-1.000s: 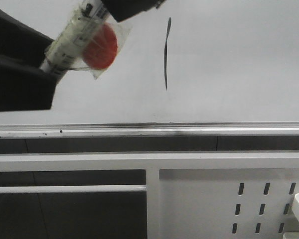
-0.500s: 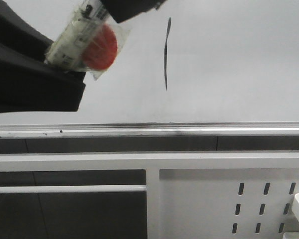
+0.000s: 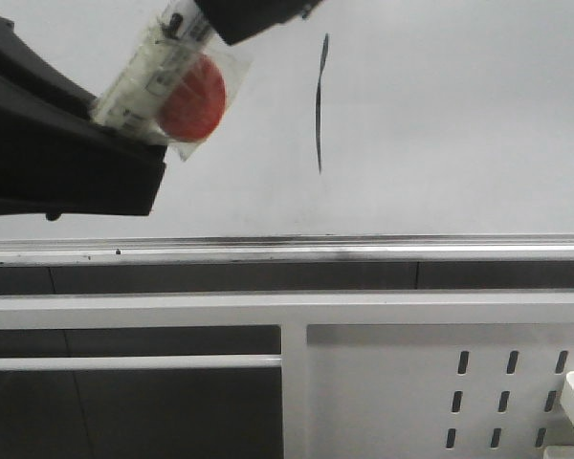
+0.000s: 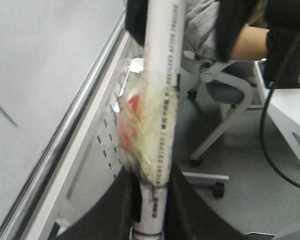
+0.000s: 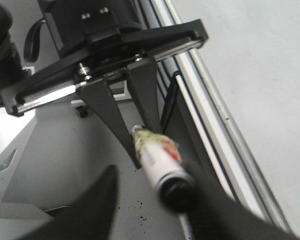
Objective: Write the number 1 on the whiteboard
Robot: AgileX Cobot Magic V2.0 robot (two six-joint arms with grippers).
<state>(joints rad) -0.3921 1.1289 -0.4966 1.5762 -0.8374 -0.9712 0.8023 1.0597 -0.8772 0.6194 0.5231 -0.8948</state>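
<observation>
The whiteboard point(image 3: 459, 115) fills the upper front view, with its silver rail point(image 3: 364, 251) below. The number 1 point(image 3: 319, 100) is a thin black, slightly curved stroke on it; a bit of it shows in the left wrist view point(image 4: 2, 110). The marker pen point(image 3: 153, 67), white, wrapped in clear tape with a red patch, hangs tilted in front of the board, left of the stroke. My left gripper point(image 3: 115, 129) is shut on its lower end point(image 4: 151, 205). My right gripper point(image 5: 155, 185) is open, its jaws spread around the pen's black-capped end point(image 5: 177, 192).
A white perforated frame panel point(image 3: 440, 382) stands below the rail. In the left wrist view, an office chair point(image 4: 225, 95), a person's arm point(image 4: 245, 40) and a white desk point(image 4: 290, 110) lie behind the arms.
My left gripper has come in from the left and closed on the pen's lower end. The pen and the stroke have barely moved.
</observation>
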